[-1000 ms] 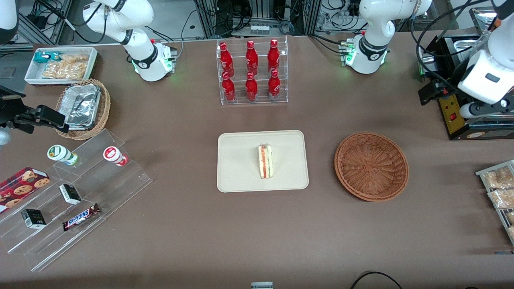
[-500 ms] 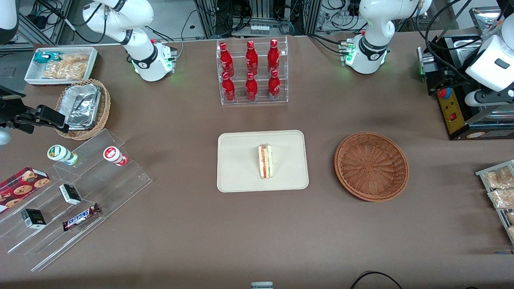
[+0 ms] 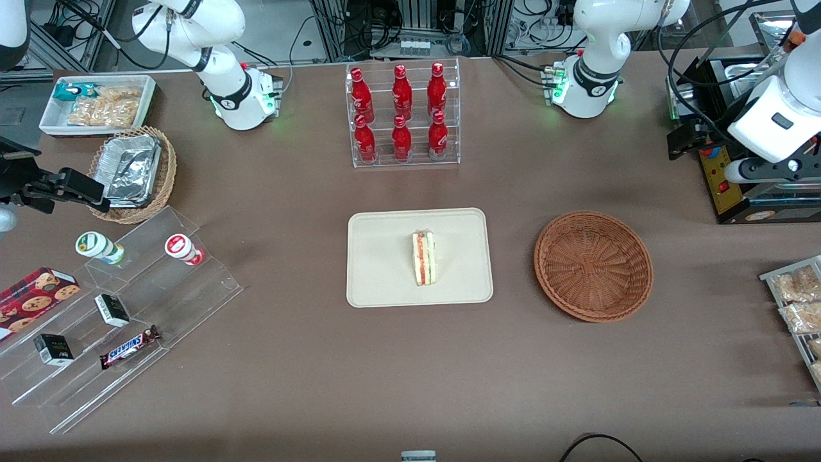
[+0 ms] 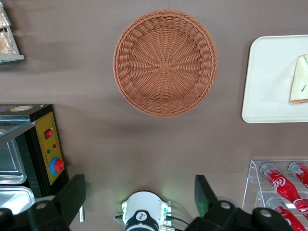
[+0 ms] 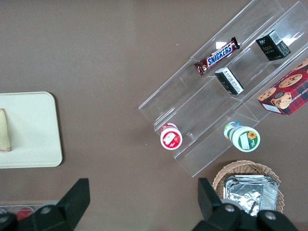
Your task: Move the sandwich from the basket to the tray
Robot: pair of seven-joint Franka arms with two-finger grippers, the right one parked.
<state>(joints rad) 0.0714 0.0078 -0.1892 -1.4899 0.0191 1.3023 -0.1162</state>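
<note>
Sandwich [image 3: 423,258] sits on the tray [image 3: 378,282], basket [image 3: 593,265] bare, so job looks done: gripper [image 4: 139,202], fingers apart & holding nothing, hangs high toward the working arm's end, w/ only parking clear of the black box [image 3: 725,173] left.

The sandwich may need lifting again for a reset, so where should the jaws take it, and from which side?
Probably from above, across the two bread faces: the sandwich stands on edge mid-tray, filling stripes up, a narrow wedge with bare tray on both sides. The gripper, jaws open, hangs high over the table's working-arm end, by the black box.
</note>
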